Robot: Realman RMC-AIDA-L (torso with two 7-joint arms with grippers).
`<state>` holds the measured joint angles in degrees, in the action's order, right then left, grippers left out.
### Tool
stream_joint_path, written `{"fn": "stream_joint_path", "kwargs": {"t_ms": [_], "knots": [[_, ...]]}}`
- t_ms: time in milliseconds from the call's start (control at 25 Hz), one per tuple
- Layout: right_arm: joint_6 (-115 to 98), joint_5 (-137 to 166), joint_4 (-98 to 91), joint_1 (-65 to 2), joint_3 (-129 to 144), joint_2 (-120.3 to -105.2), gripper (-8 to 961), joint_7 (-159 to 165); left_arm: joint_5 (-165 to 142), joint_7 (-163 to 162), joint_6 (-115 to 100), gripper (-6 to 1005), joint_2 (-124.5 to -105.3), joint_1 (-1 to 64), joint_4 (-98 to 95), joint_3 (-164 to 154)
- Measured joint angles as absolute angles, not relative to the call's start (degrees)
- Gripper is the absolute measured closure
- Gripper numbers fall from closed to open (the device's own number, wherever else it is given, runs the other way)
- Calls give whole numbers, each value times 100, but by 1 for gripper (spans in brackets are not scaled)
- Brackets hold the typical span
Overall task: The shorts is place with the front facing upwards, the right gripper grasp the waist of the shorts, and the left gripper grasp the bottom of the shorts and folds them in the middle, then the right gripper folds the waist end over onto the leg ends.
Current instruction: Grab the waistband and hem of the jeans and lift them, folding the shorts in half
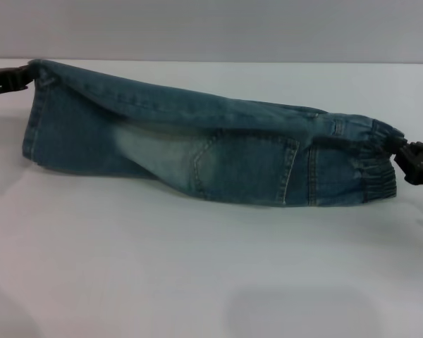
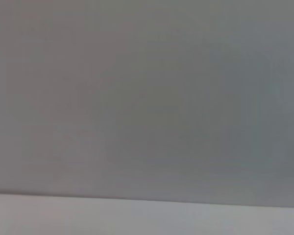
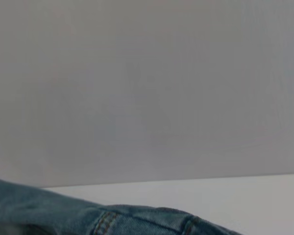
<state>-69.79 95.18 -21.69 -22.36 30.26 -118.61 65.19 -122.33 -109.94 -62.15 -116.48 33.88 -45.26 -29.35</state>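
Blue denim shorts (image 1: 204, 151) hang stretched above the white table (image 1: 197, 267) in the head view, folded lengthwise with a back pocket showing. My left gripper (image 1: 17, 76) is shut on the leg-end corner at the far left. At the far right my right gripper (image 1: 407, 153) is shut on the elastic waist (image 1: 374, 165). The lower edge of the cloth sags toward the table. In the right wrist view a strip of the denim (image 3: 88, 218) with orange stitching shows. The left wrist view shows only the wall and the table.
A plain grey wall (image 1: 211, 28) stands behind the table. White tabletop spreads in front of and below the shorts.
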Motion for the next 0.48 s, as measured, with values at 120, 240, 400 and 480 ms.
{"fn": "stream_joint_path", "kwargs": {"t_ms": [120, 240, 400, 480], "knots": [[-6989, 9471, -2201, -2275, 2975, -11854, 954, 6518, -12233, -10935, -6148, 965, -11676, 3438, -4529, -2997], [-7010, 9378, -2219, -2328, 2964, -11845, 953, 6516, -12233, -10900, -6087, 964, -11693, 3486, -4549, -3055], [-6972, 9231, -2259, -2361, 2945, -11845, 953, 6513, -12233, -10869, -6037, 963, -11707, 3535, -4592, -3071], [-6935, 9177, -2262, -2365, 2908, -11847, 953, 6495, -12233, -10864, -5928, 963, -11713, 3571, -4615, -3139]]}}
